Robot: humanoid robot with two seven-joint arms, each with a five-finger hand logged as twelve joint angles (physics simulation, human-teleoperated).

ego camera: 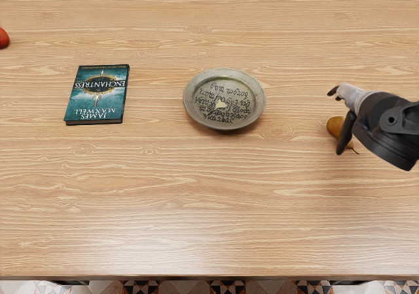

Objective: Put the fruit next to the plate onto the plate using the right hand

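Right hand at the fruit, pre-grasp
Fruit lies right of plate, well apart, half hidden by hand. Fingers loosely spread, holding nothing. Centre over fruit, then close; it may roll.

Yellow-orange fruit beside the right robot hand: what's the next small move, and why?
Probably ease the right robot hand down around the yellow-orange fruit for a grasp. The fruit lies on the light wooden table, partly hidden behind the hand and well apart from the round grey metal plate. No secure grip is visible.
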